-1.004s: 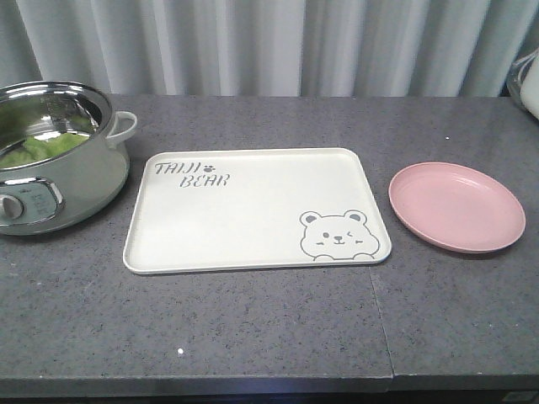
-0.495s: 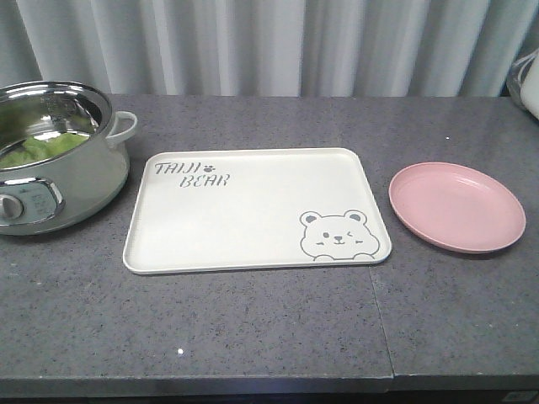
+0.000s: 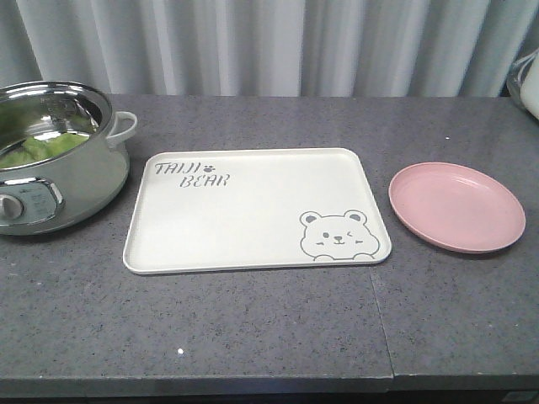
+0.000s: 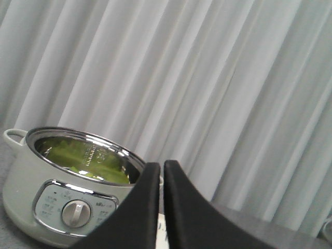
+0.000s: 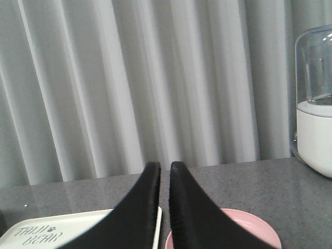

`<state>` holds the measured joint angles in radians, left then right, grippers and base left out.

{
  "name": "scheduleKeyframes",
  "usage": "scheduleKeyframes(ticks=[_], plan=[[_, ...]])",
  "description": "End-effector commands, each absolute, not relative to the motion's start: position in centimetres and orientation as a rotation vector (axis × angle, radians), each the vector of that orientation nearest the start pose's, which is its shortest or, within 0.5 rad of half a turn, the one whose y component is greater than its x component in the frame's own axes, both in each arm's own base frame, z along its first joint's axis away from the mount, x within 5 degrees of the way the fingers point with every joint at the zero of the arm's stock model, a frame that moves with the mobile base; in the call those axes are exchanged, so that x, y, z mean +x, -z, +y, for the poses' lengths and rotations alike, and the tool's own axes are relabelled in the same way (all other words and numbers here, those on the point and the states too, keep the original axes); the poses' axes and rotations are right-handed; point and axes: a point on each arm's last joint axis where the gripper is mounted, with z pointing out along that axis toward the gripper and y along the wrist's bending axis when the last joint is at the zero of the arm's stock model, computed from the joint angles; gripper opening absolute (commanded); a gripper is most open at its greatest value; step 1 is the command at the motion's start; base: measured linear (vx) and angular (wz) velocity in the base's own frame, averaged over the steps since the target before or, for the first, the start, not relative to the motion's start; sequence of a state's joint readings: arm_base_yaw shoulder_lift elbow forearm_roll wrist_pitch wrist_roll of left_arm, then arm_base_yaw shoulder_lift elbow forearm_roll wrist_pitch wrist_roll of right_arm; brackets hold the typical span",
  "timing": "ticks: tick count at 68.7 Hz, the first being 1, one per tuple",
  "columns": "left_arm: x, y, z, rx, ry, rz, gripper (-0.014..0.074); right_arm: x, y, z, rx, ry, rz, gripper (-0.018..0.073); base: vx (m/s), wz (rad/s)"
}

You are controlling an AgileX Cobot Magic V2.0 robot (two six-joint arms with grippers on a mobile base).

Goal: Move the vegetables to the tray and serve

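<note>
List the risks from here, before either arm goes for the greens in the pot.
1. The vegetables lie low inside the pot; the left gripper, slightly open now, may knock the rim going in.
2. The leaves look glossy and limp, so they may slip and fall on the table short of the tray.
3. The pink plate beside the tray could be mistaken for it.
</note>
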<state>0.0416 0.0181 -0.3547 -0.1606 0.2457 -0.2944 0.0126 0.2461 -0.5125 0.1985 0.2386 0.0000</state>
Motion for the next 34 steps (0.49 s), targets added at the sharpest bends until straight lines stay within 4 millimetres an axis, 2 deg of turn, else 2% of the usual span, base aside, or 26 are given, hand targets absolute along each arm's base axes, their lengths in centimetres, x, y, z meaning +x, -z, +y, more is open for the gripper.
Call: scheduleKeyframes(ticks=[1, 5, 11, 18, 25, 29, 34], plan=[[3.1, -32.9, -0.3, -0.264, 0.326, 1.396, 0.0073, 6.1, -37.5, 0.4, 0.06, -0.155, 1.406, 0.0158, 0.0, 0.0], [3.5, -33.7, -0.3, -0.258, 0.316, 1.438, 0.0131, 6.8, -37.9, 0.4, 0.059, -0.15, 1.419, 0.0258, 0.0, 0.0], [4.1, -34.6, -0.4, -0.262, 0.316, 1.485, 0.025, 7.5, -38.1, 0.4, 0.065, -0.148, 1.415, 0.0453, 0.0, 0.0], [4.8, -35.0, -0.3, -0.269, 0.317, 1.496, 0.0394, 7.5, -38.1, 0.4, 0.063, -0.145, 1.414, 0.0587, 0.0, 0.0], [5.2, -35.7, -0.2, -0.278, 0.326, 1.431, 0.0465, 7.5, -38.1, 0.4, 0.064, -0.146, 1.414, 0.0606, 0.0, 0.0], [5.5, -36.3, -0.1, -0.277, 0.324, 1.409, 0.0465, 7.6, -38.1, 0.4, 0.064, -0.145, 1.418, 0.0596, 0.0, 0.0], [6.7, -37.1, -0.2, -0.279, 0.316, 1.467, 0.0455, 8.0, -38.4, 0.4, 0.063, -0.146, 1.436, 0.0582, 0.0, 0.0]])
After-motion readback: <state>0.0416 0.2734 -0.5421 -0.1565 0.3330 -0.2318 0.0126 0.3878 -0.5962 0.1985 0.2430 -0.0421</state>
